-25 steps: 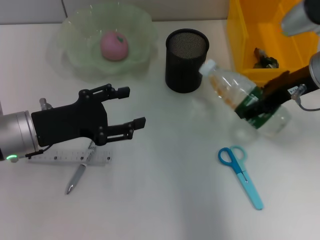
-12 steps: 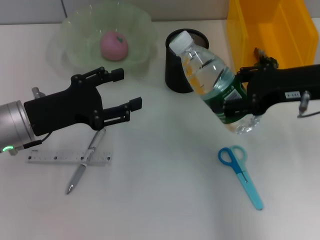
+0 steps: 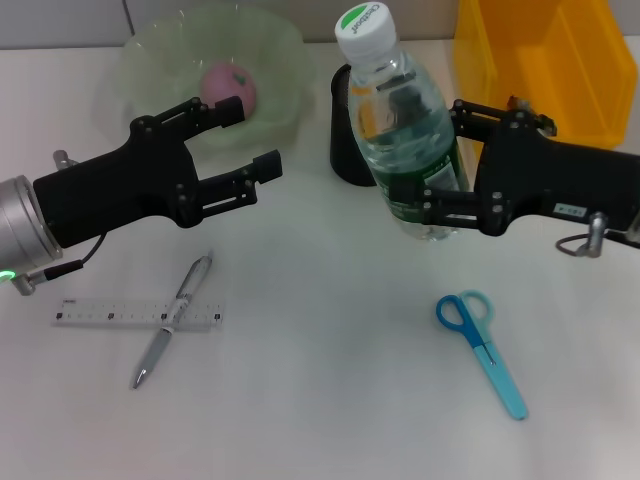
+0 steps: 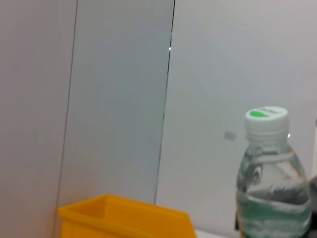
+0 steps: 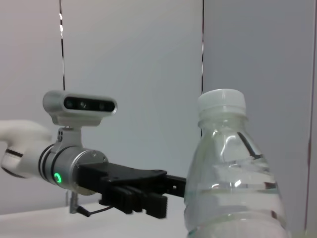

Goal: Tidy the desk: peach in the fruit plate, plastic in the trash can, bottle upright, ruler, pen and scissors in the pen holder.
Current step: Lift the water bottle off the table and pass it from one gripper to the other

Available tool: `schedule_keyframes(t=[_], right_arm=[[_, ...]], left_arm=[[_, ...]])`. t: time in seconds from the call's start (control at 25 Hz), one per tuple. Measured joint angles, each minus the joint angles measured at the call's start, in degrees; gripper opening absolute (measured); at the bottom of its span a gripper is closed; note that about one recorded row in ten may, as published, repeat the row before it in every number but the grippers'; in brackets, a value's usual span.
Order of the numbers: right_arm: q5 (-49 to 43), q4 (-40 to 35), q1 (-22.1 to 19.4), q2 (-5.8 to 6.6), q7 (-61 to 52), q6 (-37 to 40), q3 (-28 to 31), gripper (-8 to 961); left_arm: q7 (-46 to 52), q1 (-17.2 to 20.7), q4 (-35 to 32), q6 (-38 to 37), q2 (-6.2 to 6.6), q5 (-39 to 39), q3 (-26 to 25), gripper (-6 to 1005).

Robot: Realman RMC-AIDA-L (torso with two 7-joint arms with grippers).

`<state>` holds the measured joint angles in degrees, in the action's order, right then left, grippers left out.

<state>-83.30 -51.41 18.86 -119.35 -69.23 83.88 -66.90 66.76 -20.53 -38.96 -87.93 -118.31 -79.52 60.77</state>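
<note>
The clear bottle with a white cap and green label is held upright in the air in front of the black mesh pen holder, with my right gripper shut on its lower half. Both wrist views also show the bottle. My left gripper hovers open and empty beside the green fruit plate, which holds the pink peach. The ruler and pen lie crossed at the front left. Blue scissors lie at the front right. The plastic is hidden.
The yellow trash can stands at the back right behind my right arm, and its rim shows in the left wrist view. In the right wrist view, the left arm's gripper shows farther off beyond the bottle.
The right gripper has swung the bottle from lying tilted to upright and moved it left, in front of the pen holder. The left gripper has moved back from the pen and ruler toward the plate.
</note>
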Motion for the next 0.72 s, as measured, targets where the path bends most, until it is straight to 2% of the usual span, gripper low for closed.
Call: schedule_keyframes(t=[0.36, 0.52, 0.72], right_arm=[[10.64, 23.19, 6.7, -0.16, 23.01, 3.05, -0.11, 777], [12.27, 30.01, 9.49, -0.38, 28.25, 5.12, -0.14, 780], [12.33, 34.99, 12.21, -0.47, 29.27, 5.39, -0.19, 784]], left_arm=[[2.29, -0.75, 0.2, -6.52, -0.13, 1.49, -0.95, 794], [2.68, -1.21, 0.51, -7.45, -0.26, 2.78, -0.52, 794], [3.18, -2.27, 2.03, -7.97, -0.32, 2.97, -0.48, 794]])
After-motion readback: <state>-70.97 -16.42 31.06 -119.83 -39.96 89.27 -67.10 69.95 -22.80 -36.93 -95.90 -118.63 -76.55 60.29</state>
